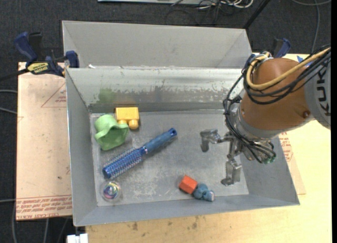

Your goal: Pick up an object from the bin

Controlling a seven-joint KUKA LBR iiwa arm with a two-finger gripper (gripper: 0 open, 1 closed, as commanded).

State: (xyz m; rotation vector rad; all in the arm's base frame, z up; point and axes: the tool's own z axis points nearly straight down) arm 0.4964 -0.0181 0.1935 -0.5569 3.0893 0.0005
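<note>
My gripper (218, 158) hangs over the bare floor in the right part of the bin, its two fingers spread wide apart with nothing between them. One fingertip (206, 141) points toward the bin's middle, the other (230, 176) sits nearer the front. A small orange-red block (187, 185) with a blue-grey lump (203, 193) next to it lies just left of and in front of the lower finger. A blue hairbrush (139, 153) lies diagonally in the middle, well to the left of the gripper.
A green cup-like toy (110, 131) and a yellow block (127, 115) sit at the back left. A small shiny ball (111, 191) rests in the front left corner. The arm with its orange cover and cables looms over the bin's right wall.
</note>
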